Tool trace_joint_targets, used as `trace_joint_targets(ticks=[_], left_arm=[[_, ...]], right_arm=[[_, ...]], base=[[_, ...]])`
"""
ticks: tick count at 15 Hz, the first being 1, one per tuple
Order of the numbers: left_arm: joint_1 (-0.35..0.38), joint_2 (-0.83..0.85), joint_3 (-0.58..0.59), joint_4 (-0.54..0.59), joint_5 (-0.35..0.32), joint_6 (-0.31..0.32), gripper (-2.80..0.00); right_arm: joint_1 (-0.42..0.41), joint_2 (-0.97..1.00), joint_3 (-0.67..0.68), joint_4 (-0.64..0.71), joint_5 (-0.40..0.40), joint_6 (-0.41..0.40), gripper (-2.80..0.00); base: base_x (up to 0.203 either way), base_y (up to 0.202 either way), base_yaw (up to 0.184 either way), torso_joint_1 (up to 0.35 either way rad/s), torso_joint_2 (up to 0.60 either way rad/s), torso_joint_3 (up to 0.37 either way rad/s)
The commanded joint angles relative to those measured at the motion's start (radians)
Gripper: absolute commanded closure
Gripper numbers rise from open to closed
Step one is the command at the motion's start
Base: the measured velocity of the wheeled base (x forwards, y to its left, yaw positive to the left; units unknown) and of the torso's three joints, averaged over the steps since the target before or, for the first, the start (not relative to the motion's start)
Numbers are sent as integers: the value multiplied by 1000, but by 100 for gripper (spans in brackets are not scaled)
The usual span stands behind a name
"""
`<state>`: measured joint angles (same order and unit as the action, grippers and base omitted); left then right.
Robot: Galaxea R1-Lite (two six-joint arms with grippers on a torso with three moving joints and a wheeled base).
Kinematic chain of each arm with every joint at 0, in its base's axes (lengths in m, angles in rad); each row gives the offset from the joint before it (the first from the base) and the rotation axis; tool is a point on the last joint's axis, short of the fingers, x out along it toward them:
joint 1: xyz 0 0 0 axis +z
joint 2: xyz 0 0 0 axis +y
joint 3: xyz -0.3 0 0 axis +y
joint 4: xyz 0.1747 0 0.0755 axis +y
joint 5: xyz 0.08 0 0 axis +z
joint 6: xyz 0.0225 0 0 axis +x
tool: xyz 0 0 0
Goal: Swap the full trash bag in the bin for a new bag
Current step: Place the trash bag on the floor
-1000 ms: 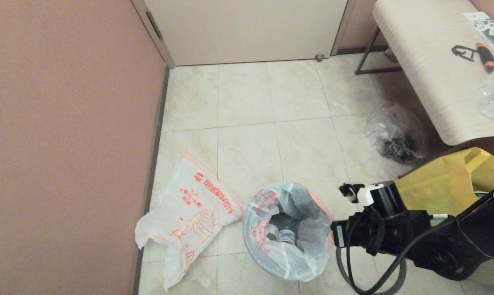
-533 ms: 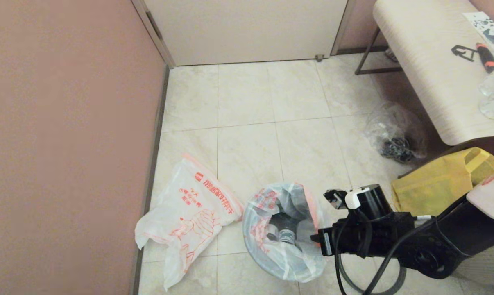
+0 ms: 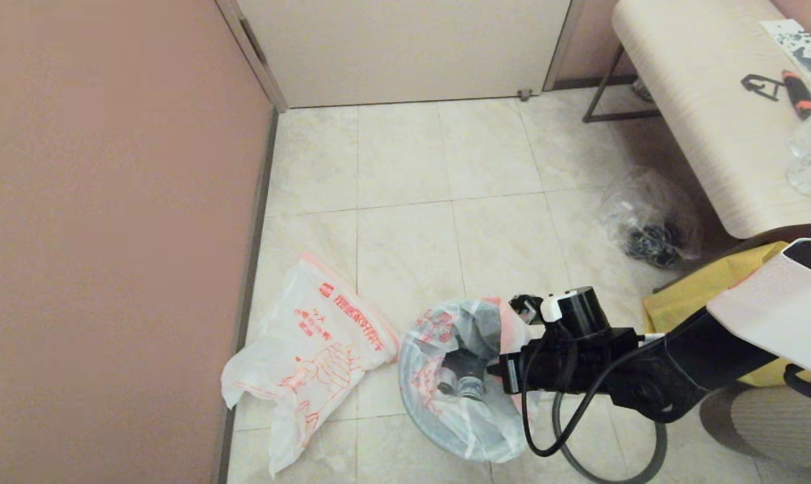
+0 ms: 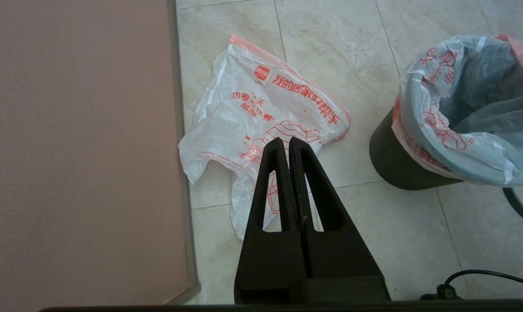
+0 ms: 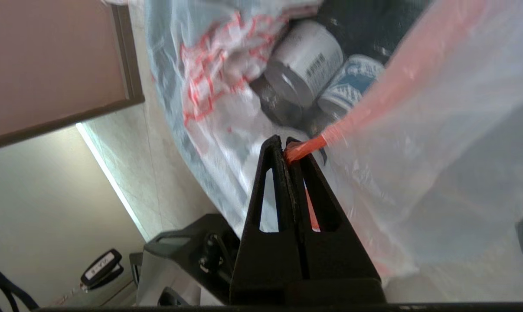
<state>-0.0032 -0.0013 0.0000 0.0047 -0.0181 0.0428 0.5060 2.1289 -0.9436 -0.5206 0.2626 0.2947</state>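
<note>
Overhead head view, wrist close-ups, shared bin.

The full trash bag, thin translucent white plastic with faint red print, lines the bin, its top folded out over the rim. Cans and dark rubbish lie inside. On its right side the orange-red rim is lifted and drawn inward over the mouth, pinched in the right gripper. The bin, small, round and black, stands upright on the near floor tiles. The new bag lies crumpled and mostly flat on the floor just left of the bin, against the left wall, bold red text and a line drawing of hands facing up.
</note>
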Motion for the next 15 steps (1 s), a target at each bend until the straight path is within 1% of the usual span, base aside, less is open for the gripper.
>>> trace_joint_targets(ticks=[1, 8, 11, 13, 15], left_arm=[[-1, 1, 0, 0, 0, 0, 0], [0, 1, 0, 0, 0, 0, 0], [0, 1, 0, 0, 0, 0, 0], [-1, 0, 0, 0, 0, 0, 0], [0, 1, 0, 0, 0, 0, 0]], right_arm=[[7, 9, -16, -6, 3, 1, 0], [46, 3, -70, -4, 1, 0, 0], [43, 42, -82, -4, -6, -4, 0], [41, 90, -93, -6, -15, -34, 0], [52, 134, -116, -6, -23, -45, 0]], base=[[0, 0, 0, 0, 0, 0], [0, 0, 0, 0, 0, 0], [0, 0, 0, 0, 0, 0], [0, 0, 0, 0, 0, 0], [0, 0, 0, 0, 0, 0]])
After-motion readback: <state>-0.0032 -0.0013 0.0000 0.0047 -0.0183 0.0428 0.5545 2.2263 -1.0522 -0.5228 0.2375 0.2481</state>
